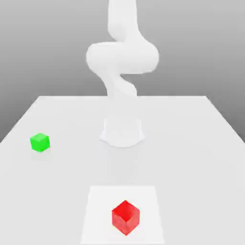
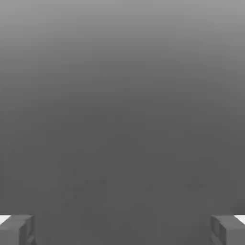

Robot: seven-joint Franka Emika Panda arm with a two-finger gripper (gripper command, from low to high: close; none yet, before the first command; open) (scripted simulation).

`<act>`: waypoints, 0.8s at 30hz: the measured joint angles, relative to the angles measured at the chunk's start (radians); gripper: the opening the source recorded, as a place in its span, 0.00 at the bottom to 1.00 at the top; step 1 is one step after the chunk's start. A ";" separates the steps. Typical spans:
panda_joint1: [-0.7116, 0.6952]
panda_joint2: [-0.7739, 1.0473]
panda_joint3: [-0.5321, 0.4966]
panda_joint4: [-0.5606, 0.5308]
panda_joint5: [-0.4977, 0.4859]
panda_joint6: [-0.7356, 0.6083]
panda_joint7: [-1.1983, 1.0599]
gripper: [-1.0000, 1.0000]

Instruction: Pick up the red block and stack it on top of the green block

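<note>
The red block [image 1: 126, 217] sits on the white table near the front edge, on a slightly lighter square patch [image 1: 95, 215]. The green block [image 1: 40, 142] rests on the table toward the exterior view's left, farther back and well apart from the red one. In the hand view my gripper [image 2: 122, 230] is open, its two grey fingertips [image 2: 17, 230] standing wide apart with nothing between them and plain grey background beyond. Neither block touches the gripper.
The white arm [image 1: 122, 57] rises from its round base [image 1: 122, 132] at the table's middle, between and behind the two blocks. The table [image 1: 191, 158] stretches wide to the exterior view's right.
</note>
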 joint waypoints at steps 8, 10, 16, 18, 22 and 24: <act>-0.113 0.297 0.112 -0.089 -0.057 0.131 0.282 0.50; -0.133 0.371 0.131 -0.110 -0.074 0.162 0.353 0.50; -0.171 0.589 0.166 -0.175 -0.110 0.258 0.555 0.50; -0.174 0.660 0.168 -0.197 -0.112 0.290 0.616 0.50; -0.171 0.798 0.173 -0.241 -0.083 0.356 0.712 0.50; -0.165 0.866 0.167 -0.249 -0.080 0.401 0.746 0.50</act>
